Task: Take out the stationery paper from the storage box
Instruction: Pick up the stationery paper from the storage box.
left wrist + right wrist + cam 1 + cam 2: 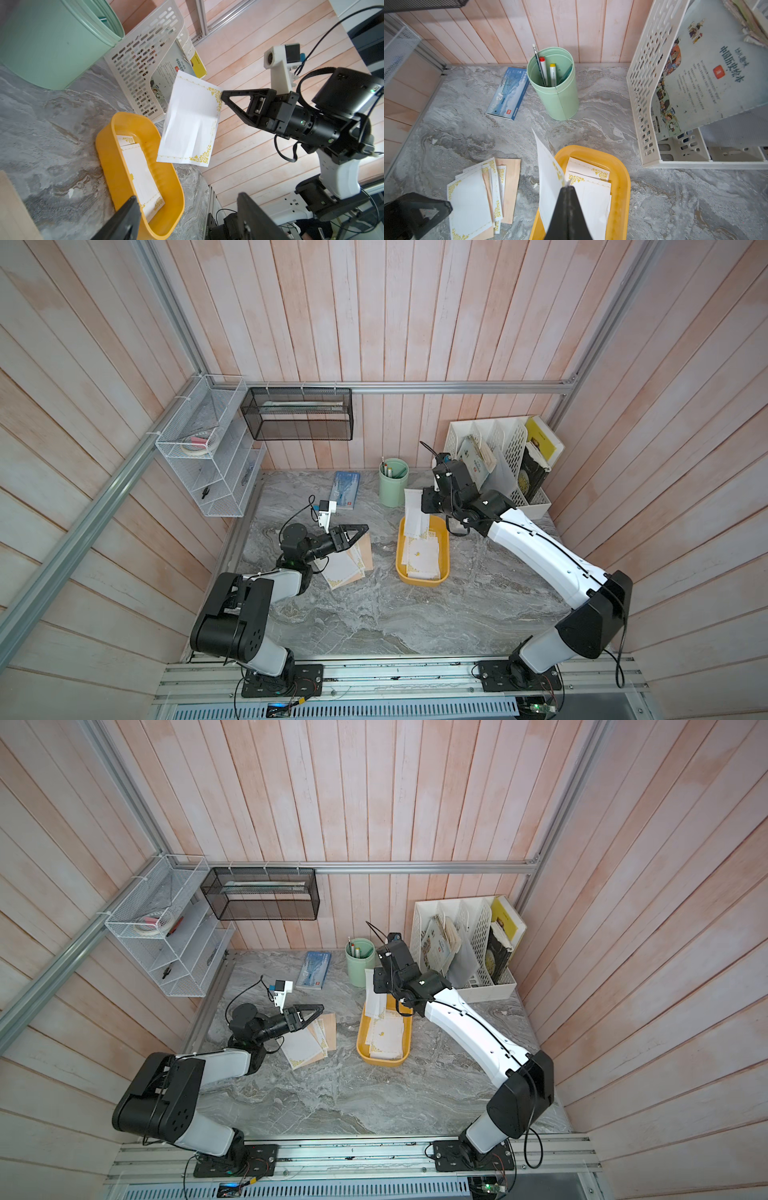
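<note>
The yellow storage box (444, 556) (623, 176) sits mid-table with several white gold-bordered sheets of stationery paper (422, 556) (143, 176) lying in it. My right gripper (566, 187) (223, 95) is shut on the corner of one sheet (191, 124) (413, 510), which hangs lifted above the box's far end. My left gripper (362, 534) (187, 196) stands open with nothing between its fingers. It hovers over a pile of white and peach-tan sheets (347, 568) (473, 199) that lies on the table left of the box.
A green pen cup (393, 483) and a blue booklet (345, 490) stand behind the box. The white file organizer (498, 464) is at the back right, close to my right wrist. A black mesh basket (297, 414) and a white wire rack (208, 448) hang on the walls.
</note>
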Motion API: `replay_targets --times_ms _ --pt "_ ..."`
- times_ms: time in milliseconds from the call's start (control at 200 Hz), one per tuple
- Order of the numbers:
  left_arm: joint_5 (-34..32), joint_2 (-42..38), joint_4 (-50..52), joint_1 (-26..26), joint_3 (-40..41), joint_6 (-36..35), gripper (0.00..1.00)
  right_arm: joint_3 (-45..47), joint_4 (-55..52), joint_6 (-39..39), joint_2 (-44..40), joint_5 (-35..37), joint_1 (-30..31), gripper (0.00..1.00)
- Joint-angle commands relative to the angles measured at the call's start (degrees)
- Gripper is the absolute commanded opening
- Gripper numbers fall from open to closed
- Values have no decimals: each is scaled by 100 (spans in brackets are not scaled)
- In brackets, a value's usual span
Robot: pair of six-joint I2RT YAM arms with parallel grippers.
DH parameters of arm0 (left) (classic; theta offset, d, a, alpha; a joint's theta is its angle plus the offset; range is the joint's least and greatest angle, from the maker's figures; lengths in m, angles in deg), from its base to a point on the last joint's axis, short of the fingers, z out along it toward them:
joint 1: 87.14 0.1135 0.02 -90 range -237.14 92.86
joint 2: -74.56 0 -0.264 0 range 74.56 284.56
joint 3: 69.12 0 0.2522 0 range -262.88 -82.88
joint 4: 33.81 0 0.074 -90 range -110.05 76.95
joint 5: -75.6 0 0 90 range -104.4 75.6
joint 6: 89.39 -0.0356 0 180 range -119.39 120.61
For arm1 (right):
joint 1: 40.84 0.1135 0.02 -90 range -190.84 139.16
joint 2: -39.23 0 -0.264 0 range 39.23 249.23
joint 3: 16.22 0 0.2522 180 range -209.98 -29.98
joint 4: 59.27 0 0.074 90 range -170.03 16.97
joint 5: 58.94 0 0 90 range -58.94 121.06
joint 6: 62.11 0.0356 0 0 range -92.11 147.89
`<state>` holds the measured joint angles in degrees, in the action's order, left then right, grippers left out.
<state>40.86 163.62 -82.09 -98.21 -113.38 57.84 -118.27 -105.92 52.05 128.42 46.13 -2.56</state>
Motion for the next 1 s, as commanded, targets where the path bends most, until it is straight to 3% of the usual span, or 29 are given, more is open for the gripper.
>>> replay_targets --times_ms 0,520,880,995 --pt "207 168 -762 -125 -264 84 77 -68 98 -75 -133 -145 114 0" --pt "-266 223 1688 -313 -1278 -2041 76 -902 -51 -240 4 5 846 0" --pt "-26 370 843 -511 -1482 -1561 76 -1234 -144 -308 278 0 1026 0" --pt "128 486 260 -569 -1485 -1144 70 -1283 -170 -317 342 -9 1031 0"
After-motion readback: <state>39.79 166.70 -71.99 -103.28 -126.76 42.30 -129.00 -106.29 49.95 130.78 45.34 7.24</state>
